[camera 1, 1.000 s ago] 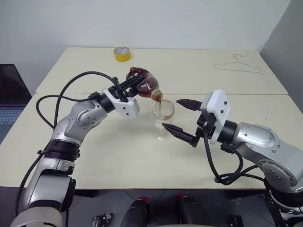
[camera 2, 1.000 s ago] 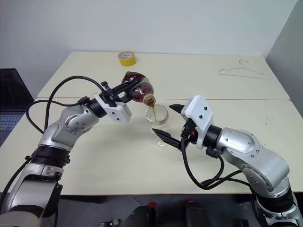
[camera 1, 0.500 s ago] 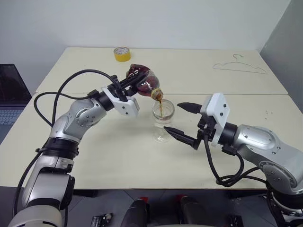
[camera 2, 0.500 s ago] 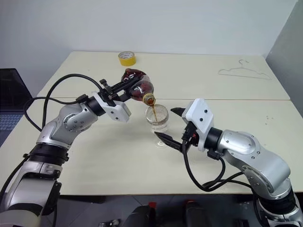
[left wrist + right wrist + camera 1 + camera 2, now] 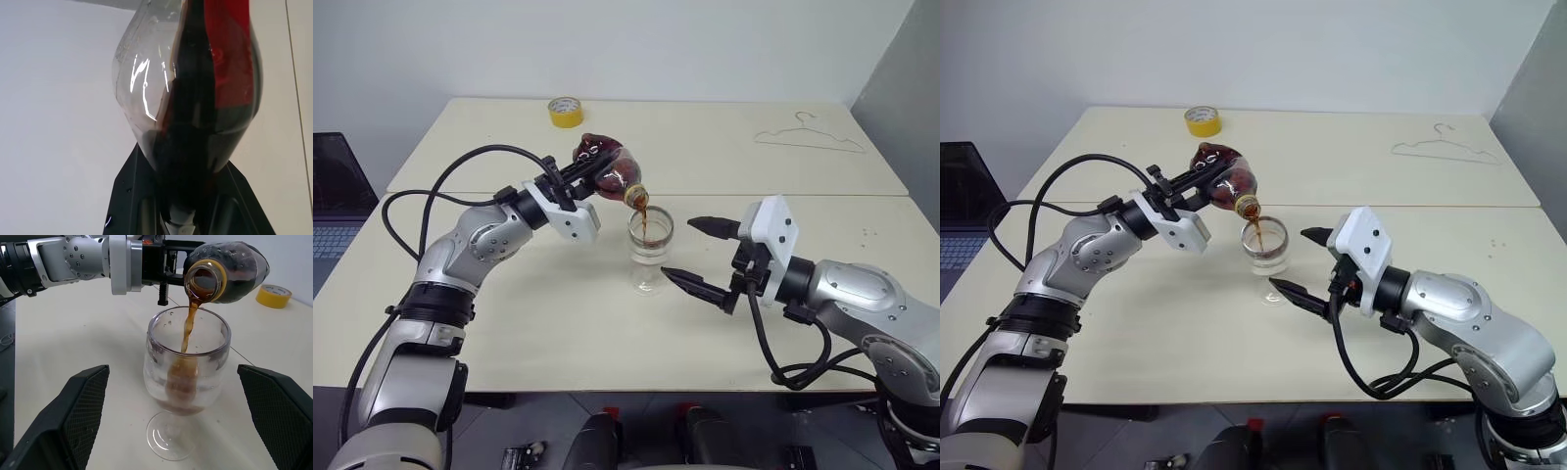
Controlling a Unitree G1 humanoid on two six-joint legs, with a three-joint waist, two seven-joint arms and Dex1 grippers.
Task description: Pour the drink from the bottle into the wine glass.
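My left gripper [image 5: 590, 172] is shut on the bottle [image 5: 612, 174], which lies tilted with its open mouth over the wine glass [image 5: 650, 257]. The dark drink [image 5: 188, 330] runs in a thin stream from the mouth into the bowl, where a shallow amber pool lies. The glass stands upright on the table. In the left wrist view the bottle [image 5: 195, 98], half dark with drink, rises from between the black fingers [image 5: 132, 196]. My right gripper [image 5: 677, 248] stands open just right of the glass, its fingers [image 5: 78, 411] either side of it and apart from it.
A yellow tape roll [image 5: 566, 112] sits at the back of the far table. A wire hanger [image 5: 808, 137] lies at the back right. A laptop [image 5: 333, 206] is at the left, off the table. A seam [image 5: 783, 196] runs between the two tables.
The drink keeps streaming into the glass. The bottle and both grippers stay in about the same places.
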